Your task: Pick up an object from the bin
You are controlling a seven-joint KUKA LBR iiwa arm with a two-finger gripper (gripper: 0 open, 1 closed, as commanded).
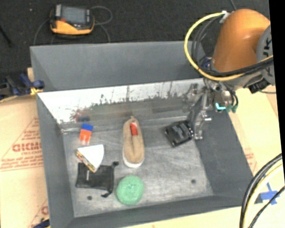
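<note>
Presently the gripper (199, 126) hangs low at the right of the grey metal bin (108, 64), just beside a small black blocky object (178, 133); open or closed, I cannot tell. It should centre over that object before closing.

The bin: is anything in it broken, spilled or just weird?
Nothing looks broken or spilled. The tan shoe, green ball and black pouch just lie loose. The only odd marks are dark scratches on the bin, along its back wall. A small black thing lies askew beside the gripper.
</note>
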